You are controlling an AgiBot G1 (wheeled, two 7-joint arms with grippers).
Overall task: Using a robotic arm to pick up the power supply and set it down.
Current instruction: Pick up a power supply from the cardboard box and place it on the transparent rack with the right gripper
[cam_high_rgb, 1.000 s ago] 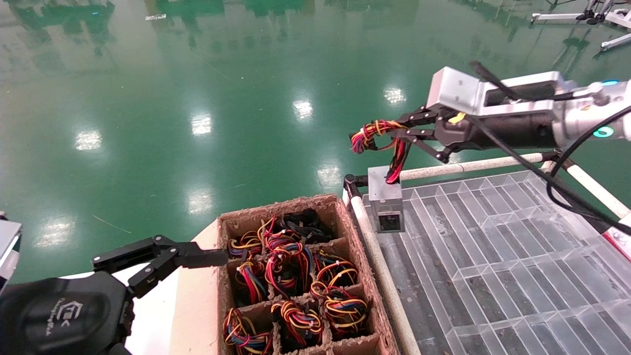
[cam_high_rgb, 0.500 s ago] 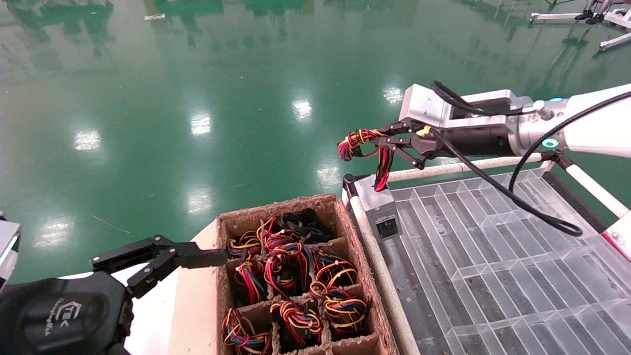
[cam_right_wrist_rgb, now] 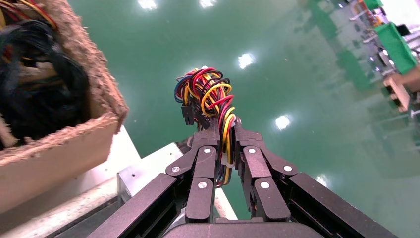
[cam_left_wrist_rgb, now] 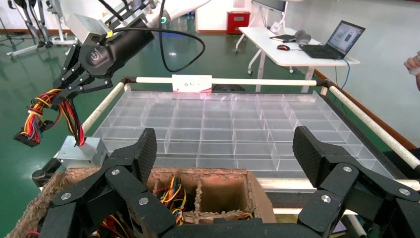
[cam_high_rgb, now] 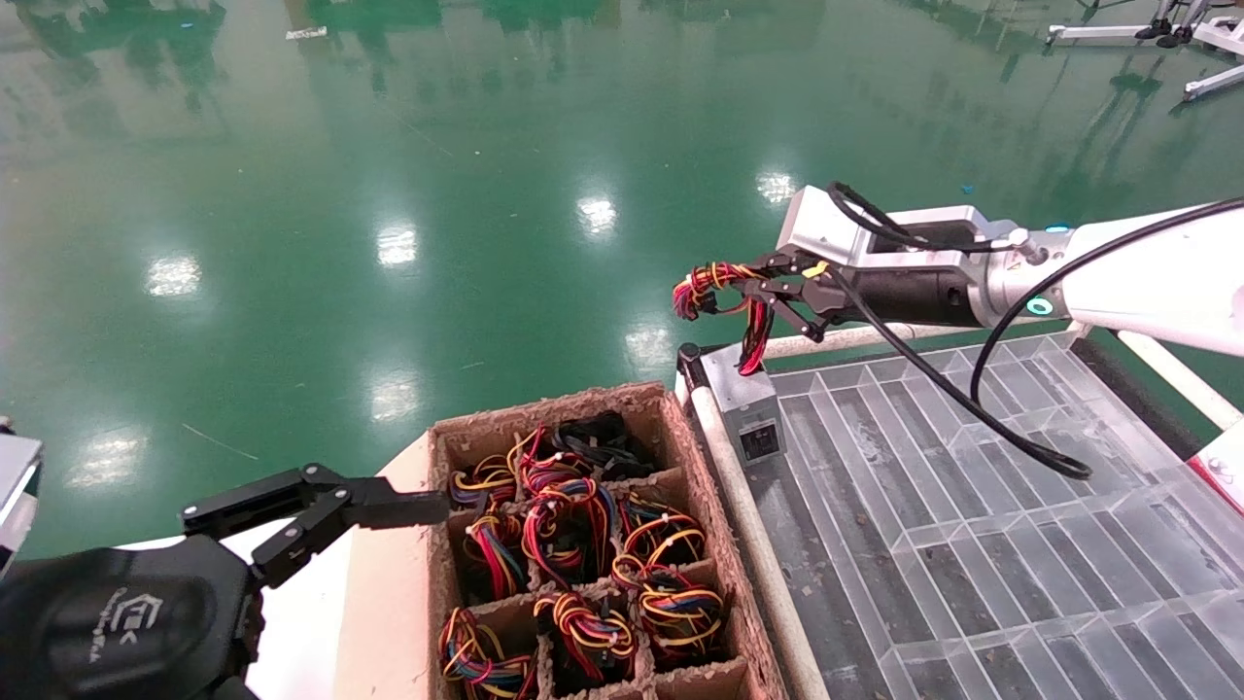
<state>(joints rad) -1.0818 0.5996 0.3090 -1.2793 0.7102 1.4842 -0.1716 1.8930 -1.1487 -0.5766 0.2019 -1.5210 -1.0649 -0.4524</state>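
Glossy green floor (cam_high_rgb: 389, 194) behind clear tray (cam_high_rgb: 972, 506). Our right pincer (cam_high_rgb: 763, 292) clamps power supply (cam_high_rgb: 743, 394) wires; box on tray corner. Left pincer (cam_high_rgb: 321, 510) wide beside carton (cam_high_rgb: 457, 433).

The right arm, white forearm with silver-grey wrist block and looping black cable, reached leftward, roughly level; its black jointed-finger right tool (cam_high_rgb: 768, 292) was clamped on a bundle of red, yellow and black wires (cam_high_rgb: 714, 284); the black left tool (cam_high_rgb: 321, 506) sat low, fingers spread apart.
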